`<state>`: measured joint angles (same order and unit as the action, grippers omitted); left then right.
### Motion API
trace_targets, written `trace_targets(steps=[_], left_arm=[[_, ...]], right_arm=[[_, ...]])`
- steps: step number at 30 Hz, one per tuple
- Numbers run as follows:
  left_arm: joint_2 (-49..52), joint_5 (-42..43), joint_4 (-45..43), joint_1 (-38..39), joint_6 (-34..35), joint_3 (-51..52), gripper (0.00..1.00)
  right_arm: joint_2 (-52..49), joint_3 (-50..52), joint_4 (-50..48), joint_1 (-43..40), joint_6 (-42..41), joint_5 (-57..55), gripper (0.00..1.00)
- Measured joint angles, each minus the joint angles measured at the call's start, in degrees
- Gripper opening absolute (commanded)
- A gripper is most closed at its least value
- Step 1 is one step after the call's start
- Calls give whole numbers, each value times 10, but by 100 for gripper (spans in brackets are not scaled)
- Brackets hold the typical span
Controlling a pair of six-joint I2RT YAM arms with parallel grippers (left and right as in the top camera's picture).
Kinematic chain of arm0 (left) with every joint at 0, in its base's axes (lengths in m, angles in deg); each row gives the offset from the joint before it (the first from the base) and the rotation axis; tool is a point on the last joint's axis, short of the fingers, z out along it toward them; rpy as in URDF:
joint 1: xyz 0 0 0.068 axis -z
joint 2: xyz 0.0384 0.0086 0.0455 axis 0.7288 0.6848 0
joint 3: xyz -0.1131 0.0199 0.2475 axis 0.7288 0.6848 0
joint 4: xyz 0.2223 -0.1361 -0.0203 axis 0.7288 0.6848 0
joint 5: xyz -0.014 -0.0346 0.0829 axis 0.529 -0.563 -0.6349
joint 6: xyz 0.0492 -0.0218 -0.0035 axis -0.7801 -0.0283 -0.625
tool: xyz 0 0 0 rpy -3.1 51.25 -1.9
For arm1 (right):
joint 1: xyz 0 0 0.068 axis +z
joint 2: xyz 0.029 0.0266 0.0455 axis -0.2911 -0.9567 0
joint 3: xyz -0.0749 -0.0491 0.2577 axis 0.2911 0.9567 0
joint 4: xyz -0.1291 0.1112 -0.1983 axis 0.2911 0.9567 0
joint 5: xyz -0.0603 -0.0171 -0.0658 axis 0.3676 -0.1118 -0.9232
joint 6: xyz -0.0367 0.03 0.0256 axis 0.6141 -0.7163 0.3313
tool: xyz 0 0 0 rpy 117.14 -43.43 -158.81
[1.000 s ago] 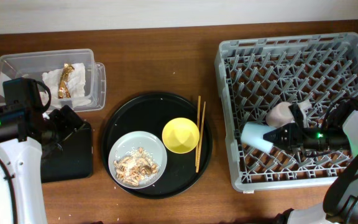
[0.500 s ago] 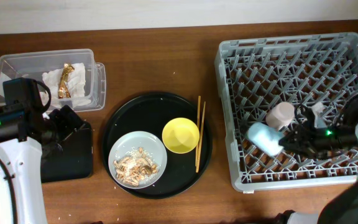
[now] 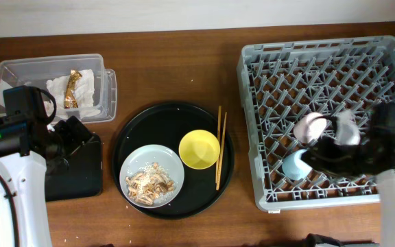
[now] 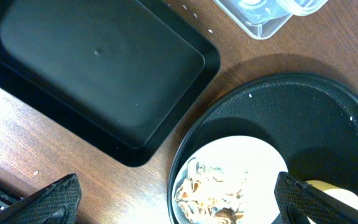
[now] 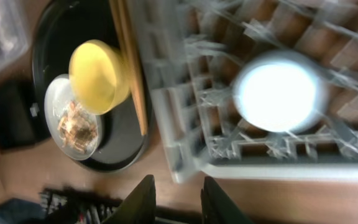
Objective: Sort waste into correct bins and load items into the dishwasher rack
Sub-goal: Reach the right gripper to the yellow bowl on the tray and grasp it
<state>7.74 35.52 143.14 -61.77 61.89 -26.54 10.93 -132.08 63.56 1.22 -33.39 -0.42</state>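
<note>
Grey plastic rack (image 3: 248, 103) sits well to the R of the big round black tray (image 3: 149, 130), the ref pt for everything below.

In the rack, so R of the round tray:
- Blue cup (image 3: 293, 165) sits nr the rack's front edge. Can't tell which way up it is.
- Pink cup (image 3: 308, 127) is just behind it.
- R gripper (image 5: 179, 186) has its fingers a little apart w/ nothing btwn them. The tips are just beside the blue cup, on its side away from the round tray.

On the round tray:
- Grey plate (image 3: 153, 154) is at front-L, w/ tan food scraps (image 3: 151, 182) piled on it.
- Yellow bowl (image 3: 199, 149) is R of ctr, right beside the plate.
- Chopsticks (image 3: 219, 147) lie side by side along the R rim.

L of the round tray:
- Shallow black tray (image 3: 81, 171) lies just to the L.
- L gripper (image 4: 176, 186) hangs above it, fingers spread wide, gripping nothing.

Behind-L of the round tray, apart from it, is the clear box (image 3: 26, 72). It holds the white napkin (image 3: 57, 88) & the gold-brown wrapper (image 3: 72, 88), w/ the wrapper lying on the napkin.
</note>
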Motion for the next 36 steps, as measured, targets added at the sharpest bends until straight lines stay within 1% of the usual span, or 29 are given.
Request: trace_targets(steps=[2,3,4,5,6,7,9,10,12,14,15,17,18,19,23,29,30,32,33,35,36], left_arm=[[0,0,0,0,0,0,99],[0,0,-1,0,0,0,99],[0,0,0,0,0,0,99],[0,0,0,0,0,0,99],[0,0,0,0,0,0,99],[0,0,-1,0,0,0,99],[0,0,-1,0,0,0,99],[0,0,-1,0,0,0,99],[0,1,0,0,0,0,99],[0,0,-1,0,0,0,99],[0,0,-1,0,0,0,99],[0,0,-1,0,0,0,99],[0,0,0,0,0,0,99],[0,0,0,0,0,0,99],[0,0,0,0,0,0,99],[0,0,0,0,0,0,99],[0,0,0,0,0,0,99],[0,0,0,0,0,0,99],[0,0,0,0,0,0,99],[0,0,0,0,0,0,99],[0,0,0,0,0,0,99]], right_arm=[[-1,-1,-43,105,-14,9,30],[-1,-1,-78,165,-39,-2,36],[-4,-3,-116,229,-66,-21,49],[-9,-6,-137,269,-82,-36,61],[-20,-14,-164,326,-108,-53,64],[-40,-27,-182,382,-129,-66,64],[-102,-84,-154,451,-150,-88,64],[-160,-137,-133,486,-159,-103,63],[-252,-221,-82,527,-172,-134,61],[-374,-327,-57,563,-198,-188,56],[-409,-356,-59,572,-205,-203,54],[-486,-403,-83,589,-230,-237,45],[-508,-408,-97,592,-243,-247,42],[-529,-410,-109,594,-259,-254,41],[-583,-410,-135,595,-315,-271,41],[-625,-412,-133,601,-359,-289,41],[-635,-412,-132,601,-364,-290,39],[-644,-412,-132,601,-368,-291,20],[-644,-412,-131,601,-372,-292,12],[-644,-412,-130,602,-371,-291,4],[-644,-412,-127,602,-373,-291,4]])
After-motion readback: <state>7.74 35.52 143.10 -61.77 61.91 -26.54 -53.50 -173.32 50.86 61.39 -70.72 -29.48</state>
